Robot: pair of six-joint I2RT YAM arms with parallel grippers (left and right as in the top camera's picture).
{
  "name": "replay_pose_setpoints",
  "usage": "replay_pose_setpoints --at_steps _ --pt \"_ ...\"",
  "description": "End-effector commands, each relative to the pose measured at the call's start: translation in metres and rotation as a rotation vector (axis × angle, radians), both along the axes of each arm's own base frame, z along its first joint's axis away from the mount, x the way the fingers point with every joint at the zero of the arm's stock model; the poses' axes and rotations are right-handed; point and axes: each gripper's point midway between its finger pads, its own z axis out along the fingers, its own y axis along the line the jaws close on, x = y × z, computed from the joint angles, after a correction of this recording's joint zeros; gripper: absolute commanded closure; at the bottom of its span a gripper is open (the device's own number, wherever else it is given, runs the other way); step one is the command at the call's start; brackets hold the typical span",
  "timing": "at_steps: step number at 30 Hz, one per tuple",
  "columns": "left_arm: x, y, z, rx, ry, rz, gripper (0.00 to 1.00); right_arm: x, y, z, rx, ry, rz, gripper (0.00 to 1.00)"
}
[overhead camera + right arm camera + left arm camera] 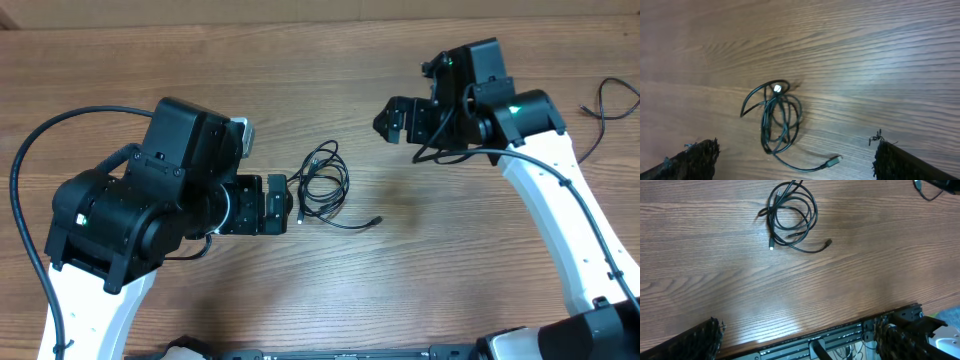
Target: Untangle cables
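**One tangle, two empty grippers**

Wooden table (300, 60).

- One coiled bundle of cables (322, 183) lies flat on it.
- Four plug ends counted at the bundle, among them one silver tip at the coil's rim, and one on a single tail trailing out of the coil.
- The number of cords inside the bundle is hard to read. The loops overlap, so possibly two.

Left gripper (290, 203):
- It sits just beside the bundle on the left-arm side.
- Its jaws are spread wide and hold nothing.
- Its wrist view shows the bundle clear of both fingers (697, 342).

Right gripper (381, 122):
- It is on the other side of the bundle, well apart from it.
- Its jaws are also spread wide and hold nothing.

One separate thin black strand (603, 100) lies far from the bundle, beyond the right arm. I cannot tell whether it is one of the cables.
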Motion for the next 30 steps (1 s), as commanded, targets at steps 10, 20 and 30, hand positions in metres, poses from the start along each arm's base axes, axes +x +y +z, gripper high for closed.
replay_pose_setpoints --at_steps 10,20,30 --pt "0.0 -0.002 -0.002 -0.001 0.007 0.0 0.01 0.01 -0.061 -0.006 -0.024 0.037 -0.157 0.0" --pt "0.0 -0.002 -0.002 -0.001 0.007 0.0 0.0 0.008 -0.063 -0.008 -0.035 0.046 -0.161 0.0" --pt "0.0 -0.002 -0.002 -0.001 0.007 0.0 0.01 0.018 -0.064 -0.004 -0.042 0.003 -0.17 0.0"
